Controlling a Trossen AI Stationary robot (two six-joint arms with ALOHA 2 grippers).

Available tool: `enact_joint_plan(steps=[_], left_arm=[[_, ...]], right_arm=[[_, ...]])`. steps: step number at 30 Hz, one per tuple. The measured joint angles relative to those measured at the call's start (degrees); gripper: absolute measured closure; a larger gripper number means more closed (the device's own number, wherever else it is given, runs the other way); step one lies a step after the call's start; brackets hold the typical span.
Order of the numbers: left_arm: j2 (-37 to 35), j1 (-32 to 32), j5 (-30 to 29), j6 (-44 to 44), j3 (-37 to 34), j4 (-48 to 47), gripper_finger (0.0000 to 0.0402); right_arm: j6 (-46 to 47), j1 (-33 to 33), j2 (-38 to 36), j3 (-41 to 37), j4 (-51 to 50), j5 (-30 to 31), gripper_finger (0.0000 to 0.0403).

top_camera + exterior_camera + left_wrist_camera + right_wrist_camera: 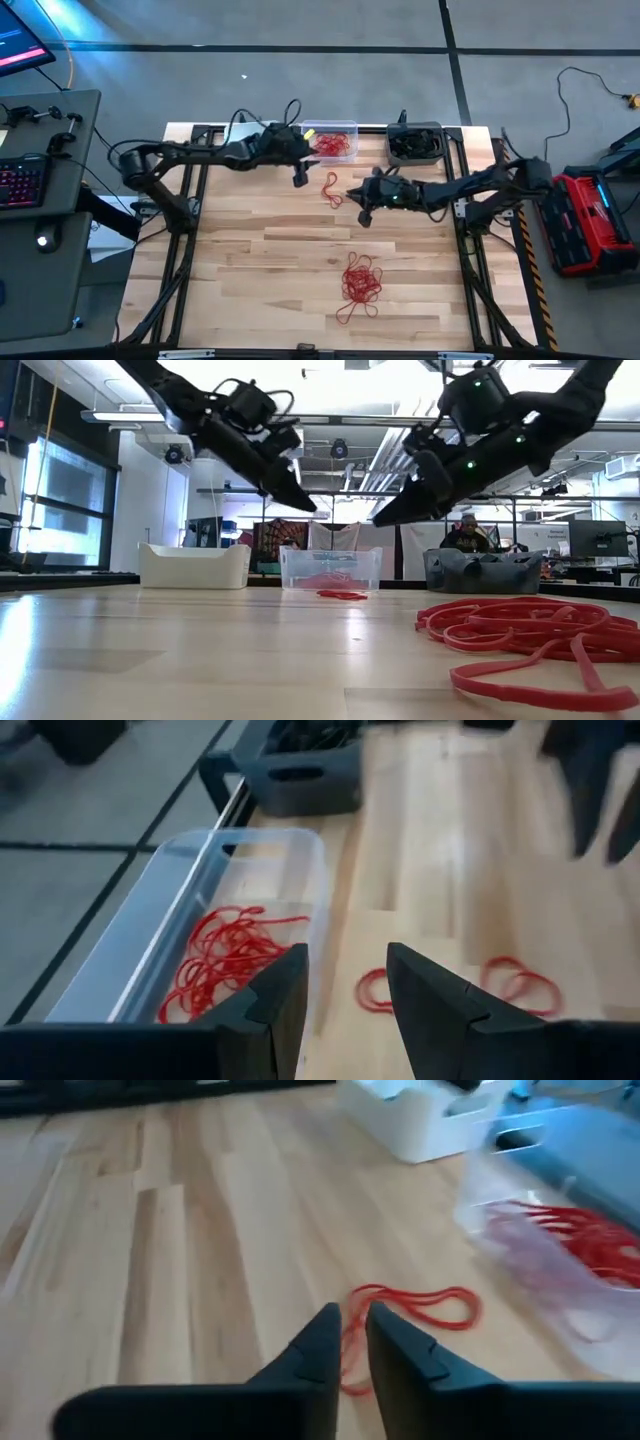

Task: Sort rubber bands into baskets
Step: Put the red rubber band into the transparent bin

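A few red rubber bands lie loose on the wooden table between my two grippers. More red bands lie inside the clear basket at the far edge. A larger red pile rests nearer the front. My left gripper hangs open above the table beside the clear basket, holding nothing. My right gripper hovers just right of the loose bands, its fingers a narrow gap apart with nothing between them. The white basket and the dark grey basket flank the clear one.
The three baskets stand in a row along the far edge. The dark grey basket holds dark bands. A black metal frame borders the table. A person sits in the room beyond. Bare wood lies at the front left.
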Motion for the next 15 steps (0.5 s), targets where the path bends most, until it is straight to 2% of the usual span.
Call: enact_joint_plan(steps=[8, 15], left_arm=[[-7.58, -3.63, 0.00, -3.09, -8.93, 4.97, 0.0271], [-10.11, -7.32, 0.00, -4.17, -14.21, 6.48, 0.0271]], right_arm=[[4.64, 2.63, 8.00, 4.99, -1.61, 1.18, 0.0283], [6.31, 3.00, 13.70, 8.43, -4.37, 3.14, 0.0275]])
